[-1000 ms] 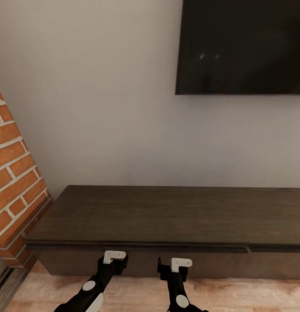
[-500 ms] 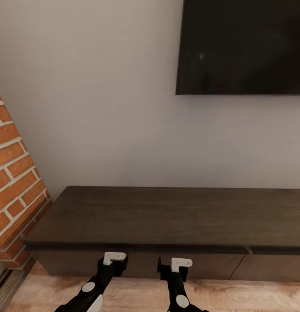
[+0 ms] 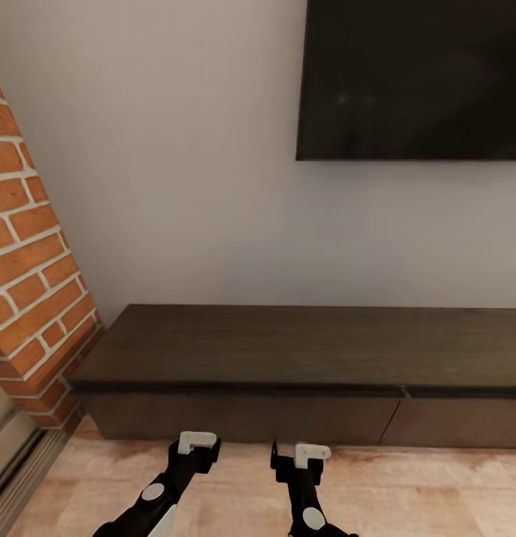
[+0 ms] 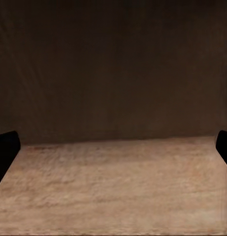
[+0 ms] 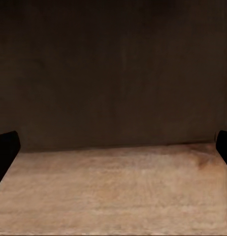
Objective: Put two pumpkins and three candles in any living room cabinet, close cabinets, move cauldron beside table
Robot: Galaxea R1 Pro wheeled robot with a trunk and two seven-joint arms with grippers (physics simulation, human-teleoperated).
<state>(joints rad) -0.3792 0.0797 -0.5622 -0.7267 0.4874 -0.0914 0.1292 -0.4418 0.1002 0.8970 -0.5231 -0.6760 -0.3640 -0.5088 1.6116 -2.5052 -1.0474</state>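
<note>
Cabinet (image 3: 303, 350) long and dark across the head view, low against the pale wall, under the black TV screen (image 3: 414, 78), with a brick pillar (image 3: 30, 246) at its left end. Drawer fronts flush, a thin seam between two of them, so probably all shut. Left gripper (image 3: 195, 445) and right gripper (image 3: 303, 455) low over the wooden floor (image 3: 437, 492), just short of the cabinet front, touching nothing. Nothing carried in either, judging from the bare black fingertips. Best handled now by squaring up to one drawer front, hooking its top edge rather than pushing on the flat face, and leaving room behind for the drawer's travel.

Left wrist view: black fingers (image 4: 5, 147) at the frame's two sides, spread wide, nothing between them; dark cabinet face ahead, pale floor below.

Right wrist view: much the same, fingers (image 5: 6, 146) far apart and bare, cabinet front ahead, though too dim to make out any seam.
</note>
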